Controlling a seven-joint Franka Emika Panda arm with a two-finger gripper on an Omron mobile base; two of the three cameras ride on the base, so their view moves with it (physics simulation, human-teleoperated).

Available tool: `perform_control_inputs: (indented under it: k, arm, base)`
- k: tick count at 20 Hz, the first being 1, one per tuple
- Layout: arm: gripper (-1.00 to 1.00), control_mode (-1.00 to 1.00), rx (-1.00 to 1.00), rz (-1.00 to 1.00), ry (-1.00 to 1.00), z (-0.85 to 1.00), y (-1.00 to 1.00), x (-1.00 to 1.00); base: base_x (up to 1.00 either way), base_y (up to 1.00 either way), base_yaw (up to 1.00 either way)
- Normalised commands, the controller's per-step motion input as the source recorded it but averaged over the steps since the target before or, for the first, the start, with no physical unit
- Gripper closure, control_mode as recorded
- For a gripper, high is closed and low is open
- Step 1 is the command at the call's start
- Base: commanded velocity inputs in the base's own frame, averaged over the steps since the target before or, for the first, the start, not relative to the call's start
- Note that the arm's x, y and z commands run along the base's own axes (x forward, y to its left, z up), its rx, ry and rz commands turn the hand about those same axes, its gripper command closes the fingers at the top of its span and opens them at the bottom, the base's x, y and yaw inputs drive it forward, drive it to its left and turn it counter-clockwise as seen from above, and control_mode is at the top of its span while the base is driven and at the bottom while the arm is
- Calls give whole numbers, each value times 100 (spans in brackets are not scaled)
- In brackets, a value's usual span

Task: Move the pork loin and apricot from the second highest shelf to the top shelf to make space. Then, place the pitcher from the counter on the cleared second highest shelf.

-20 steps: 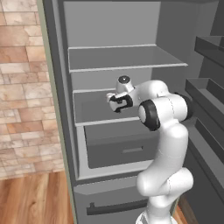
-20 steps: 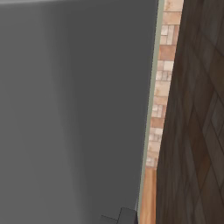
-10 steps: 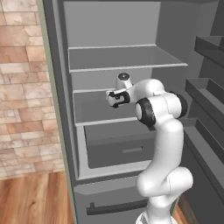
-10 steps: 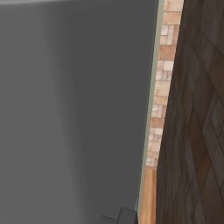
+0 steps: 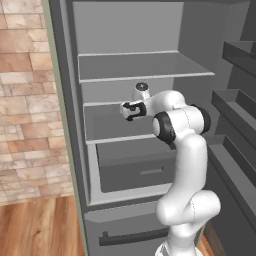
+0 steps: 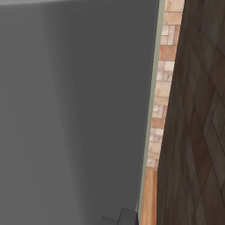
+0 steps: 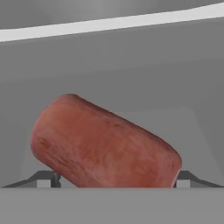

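In the hand view the pork loin [image 7: 105,144] takes up the lower centre of the frame, a stubby reddish-brown cylinder lying tilted, its upper end toward the left and its lower end toward the right. It sits between the two dark fingertips [image 7: 46,178], one at the lower left and the other at the lower right of the frame, each just beside an end of the meat. The jaws stand wide, spanning the loin; whether the pads actually press on it cannot be told. Behind the meat lies a flat grey shelf floor, and across the top of the frame runs a pale rim with grey panel above it.

In the left base view the white arm rises from the lower right, and the gripper [image 5: 131,111] reaches leftward at the centre of the frame into the open fridge, just above the second highest shelf [image 5: 112,135]; the meat is too small to make out there. Below that shelf, the grey drawer [image 5: 135,167] sits in the lower middle. Further up, the top shelf [image 5: 145,75] crosses the upper centre of the frame.
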Motion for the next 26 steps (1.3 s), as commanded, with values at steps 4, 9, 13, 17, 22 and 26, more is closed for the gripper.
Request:
perform_control_inputs:
  k: [4,9,13,17,22,26]
  arm:
    - [100,-100,0,6,-8,-9,0,0]
    - [100,-100,-5,9,-1,12,25,-35]
    - [100,-100,-12,11,0,38,47,-48]
    - [100,-100,-13,9,0,42,51,-75]
    - [100,-100,-12,2,0,24,51,-100]
    - [100,-100,-9,1,-2,37,47,-100]
  base:
    - [0,0,0]
    - [0,0,0]
    - [0,0,0]
    - [0,0,0]
    - [0,0,0]
    - [0,0,0]
